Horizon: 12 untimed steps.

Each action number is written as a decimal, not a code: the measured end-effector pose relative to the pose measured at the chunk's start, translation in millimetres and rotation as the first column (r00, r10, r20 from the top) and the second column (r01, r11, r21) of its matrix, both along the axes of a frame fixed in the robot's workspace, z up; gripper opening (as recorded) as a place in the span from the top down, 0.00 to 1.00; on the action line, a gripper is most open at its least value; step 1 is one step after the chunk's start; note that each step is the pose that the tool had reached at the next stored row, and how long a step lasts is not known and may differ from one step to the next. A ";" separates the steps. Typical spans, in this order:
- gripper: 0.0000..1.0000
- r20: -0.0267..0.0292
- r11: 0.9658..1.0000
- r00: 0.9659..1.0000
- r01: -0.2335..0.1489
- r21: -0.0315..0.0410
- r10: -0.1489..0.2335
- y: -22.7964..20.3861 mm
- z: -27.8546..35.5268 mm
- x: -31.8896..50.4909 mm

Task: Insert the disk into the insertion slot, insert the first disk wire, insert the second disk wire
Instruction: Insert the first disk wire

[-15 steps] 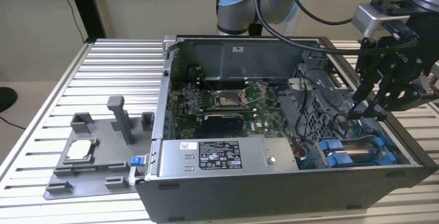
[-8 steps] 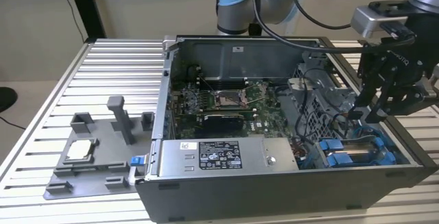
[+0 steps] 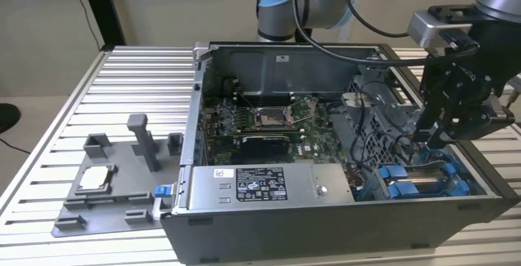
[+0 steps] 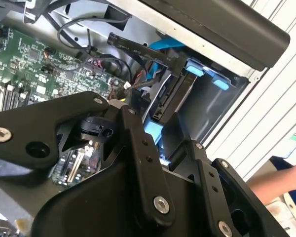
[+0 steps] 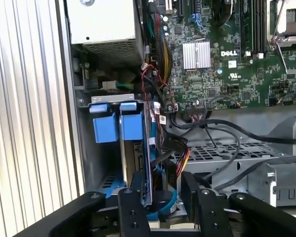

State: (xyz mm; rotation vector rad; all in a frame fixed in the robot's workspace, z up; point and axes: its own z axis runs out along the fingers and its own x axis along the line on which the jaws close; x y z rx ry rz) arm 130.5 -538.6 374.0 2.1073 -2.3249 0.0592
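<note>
Gripper point(image 3: 425, 136) hangs above the open computer case point(image 3: 326, 235) on the slatted counter point(image 3: 122, 89), at the exterior view's right. Jaws spread over one end of the disk point(image 5: 133, 126), pinching nothing. Disk sits on edge in the slot point(image 5: 86, 153), blue carrier showing. Wire bundle point(image 5: 180, 150) lies just beside it.

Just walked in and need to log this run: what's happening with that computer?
A robot arm's gripper hangs above the open computer case, at the drive cage on the exterior view's right. The disk, in its blue carrier, already sits in the insertion slot. The gripper is above the wires; whether any is plugged in is unclear.
</note>
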 end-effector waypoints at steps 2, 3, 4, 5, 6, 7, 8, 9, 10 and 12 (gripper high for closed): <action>0.00 0.000 1.000 1.000 0.013 0.000 -0.013 0.3 -1.1 -1.4; 0.00 0.000 1.000 1.000 0.018 0.000 -0.018 0.6 -1.6 -2.2; 0.00 0.000 1.000 1.000 0.022 0.000 -0.022 0.9 -2.2 -3.2; 0.00 0.000 1.000 1.000 0.025 0.000 -0.025 1.6 -2.9 -4.1; 0.00 0.000 1.000 1.000 0.026 0.000 -0.026 2.5 -3.4 -5.1; 0.00 0.000 1.000 1.000 0.027 0.000 -0.027 3.9 -3.9 -5.6; 0.00 0.000 1.000 1.000 0.028 0.000 -0.028 5.3 -4.3 -5.7; 0.00 0.000 1.000 1.000 0.028 0.000 -0.028 6.9 -4.5 -5.7; 0.00 0.000 1.000 1.000 0.027 0.000 -0.027 8.1 -4.7 -5.7; 0.00 0.000 1.000 1.000 0.028 0.000 -0.028 10.3 -5.1 -5.8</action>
